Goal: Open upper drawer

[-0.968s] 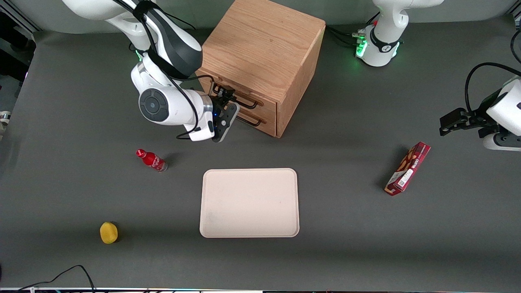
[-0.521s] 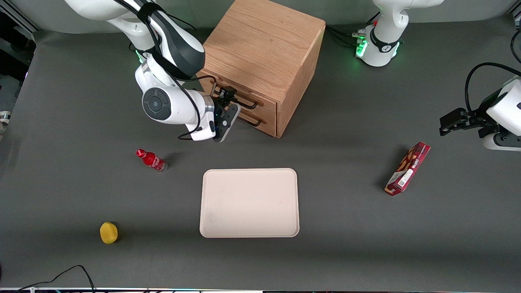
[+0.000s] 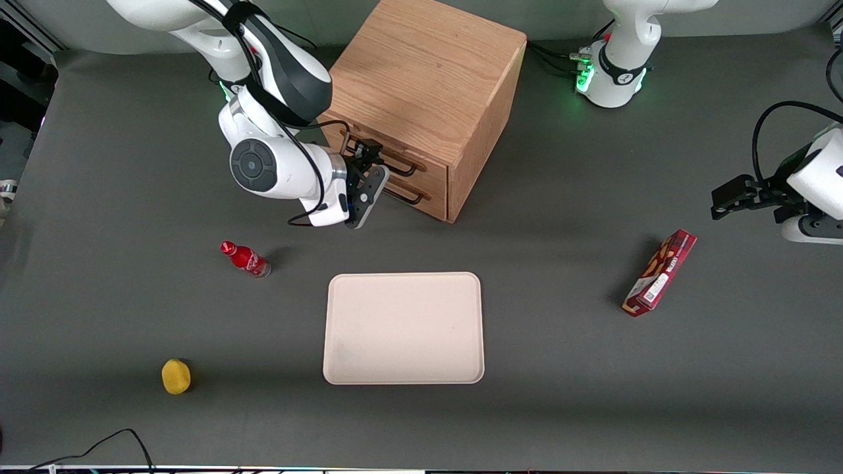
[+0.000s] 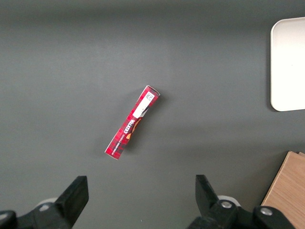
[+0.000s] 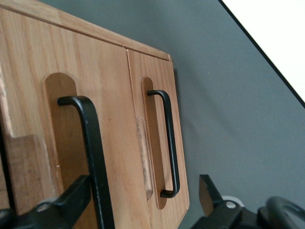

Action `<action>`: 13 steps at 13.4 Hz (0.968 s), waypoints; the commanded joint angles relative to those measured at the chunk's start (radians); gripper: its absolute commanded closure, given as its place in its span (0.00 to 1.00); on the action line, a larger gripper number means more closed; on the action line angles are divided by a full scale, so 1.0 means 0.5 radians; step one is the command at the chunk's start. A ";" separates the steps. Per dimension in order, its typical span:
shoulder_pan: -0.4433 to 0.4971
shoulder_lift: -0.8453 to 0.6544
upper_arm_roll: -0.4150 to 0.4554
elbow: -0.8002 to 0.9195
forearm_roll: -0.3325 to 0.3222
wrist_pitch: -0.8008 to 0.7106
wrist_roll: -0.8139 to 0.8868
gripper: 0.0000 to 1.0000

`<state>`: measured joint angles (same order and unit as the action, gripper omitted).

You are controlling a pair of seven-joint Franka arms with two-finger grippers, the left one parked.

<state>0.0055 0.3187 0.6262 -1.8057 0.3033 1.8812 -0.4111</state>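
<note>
A yellow fruit (image 3: 176, 376) lies at the working arm's end of the counter (image 3: 132, 316), nearest the front camera. A small red bottle (image 3: 245, 259) lies on its side farther back. Neither has shifted over the last second.

Above the bottle hangs the right arm's wrist (image 3: 283, 172). Against a second ago it has shifted only slightly; over the last half second it has hardly stirred. Its pincer (image 3: 366, 155) sits at the front of the upper drawer (image 3: 429, 167), at the end of the long black handle (image 3: 395, 158) nearer the arm.

In the right wrist view the pincer (image 5: 138, 195) is spread wide. One finger (image 5: 62, 205) and its partner stand on either side of the handle (image 5: 95, 157), and neither finger clearly touches the bar.

The upper drawer (image 5: 114, 119) is shut as before. Its front lies level with the lower drawer (image 3: 431, 197) beneath it, whose own black handle (image 5: 169, 143) is untouched.

A pale tray (image 3: 404, 328) lies flat in the middle of the counter, nearer the front camera than the cabinet, unmoved.

Toward the parked arm's end a red snack box (image 3: 660, 273) lies where it was, also seen in the left wrist view (image 4: 132, 122)
</note>
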 commanded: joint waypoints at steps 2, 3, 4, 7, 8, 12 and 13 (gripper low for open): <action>-0.011 -0.055 0.021 -0.067 -0.011 0.039 -0.031 0.00; -0.011 -0.055 0.033 -0.067 -0.011 0.039 -0.031 0.00; -0.011 -0.055 0.033 -0.067 -0.011 0.042 -0.031 0.00; -0.014 -0.039 0.027 -0.067 -0.027 0.060 -0.040 0.00; -0.017 -0.024 0.021 -0.061 -0.054 0.075 -0.043 0.00; -0.036 0.062 -0.007 0.006 -0.195 0.109 -0.052 0.00; -0.039 0.080 -0.007 0.034 -0.238 0.109 -0.052 0.00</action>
<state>-0.0043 0.3296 0.6221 -1.8172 0.2209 1.9262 -0.4146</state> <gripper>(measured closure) 0.000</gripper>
